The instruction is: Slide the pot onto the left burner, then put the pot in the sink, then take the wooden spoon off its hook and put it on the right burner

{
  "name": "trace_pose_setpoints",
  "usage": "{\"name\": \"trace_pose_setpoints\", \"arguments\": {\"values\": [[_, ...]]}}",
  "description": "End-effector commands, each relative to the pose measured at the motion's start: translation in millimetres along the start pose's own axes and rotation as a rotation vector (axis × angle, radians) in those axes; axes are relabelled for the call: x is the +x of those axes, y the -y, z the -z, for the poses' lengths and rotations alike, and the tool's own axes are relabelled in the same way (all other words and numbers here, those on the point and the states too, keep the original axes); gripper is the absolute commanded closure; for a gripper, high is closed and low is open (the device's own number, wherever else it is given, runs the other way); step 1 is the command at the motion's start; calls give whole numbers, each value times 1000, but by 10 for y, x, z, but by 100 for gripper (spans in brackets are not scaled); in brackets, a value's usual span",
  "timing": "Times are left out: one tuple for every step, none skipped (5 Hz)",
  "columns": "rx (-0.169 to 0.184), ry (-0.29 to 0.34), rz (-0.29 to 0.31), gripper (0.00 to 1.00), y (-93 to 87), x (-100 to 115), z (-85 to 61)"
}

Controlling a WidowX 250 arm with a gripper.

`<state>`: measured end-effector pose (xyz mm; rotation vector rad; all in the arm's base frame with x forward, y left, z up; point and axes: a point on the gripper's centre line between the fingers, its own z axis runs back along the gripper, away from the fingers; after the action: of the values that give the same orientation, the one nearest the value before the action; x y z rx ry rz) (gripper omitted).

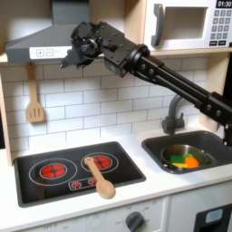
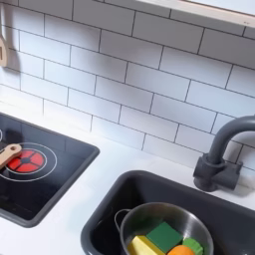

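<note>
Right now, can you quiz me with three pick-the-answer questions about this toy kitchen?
1. Where is the pot?
A. on a burner
B. in the sink
C. on the shelf

2. What colour are the burner rings on the stove?
A. red
B. blue
C. green

3. What is the wooden spoon doing?
A. hanging on the wall
B. held in the pincer
C. lying on the stove

Answers:
1 B, the pot sits down in the dark basin by the faucet.
2 A, both rings glow red.
3 C, it lies flat over the right burner in the first exterior view; the pincer is high up.
</note>
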<state>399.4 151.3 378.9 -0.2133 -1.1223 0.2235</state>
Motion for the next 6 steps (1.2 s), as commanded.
{"name": "trace_pose_setpoints", "arguments": {"values": [[33, -127, -2, 100, -108, -267, -153], [1, -233, 9, 100, -56, -627, -120], [23, -270, 23, 100, -95, -810, -250], [42, -306, 28, 100, -120, -1004, -241], [63, -350, 36, 100, -172, -1197, -213], [108, -420, 42, 100, -289, -1420, -153]]}}
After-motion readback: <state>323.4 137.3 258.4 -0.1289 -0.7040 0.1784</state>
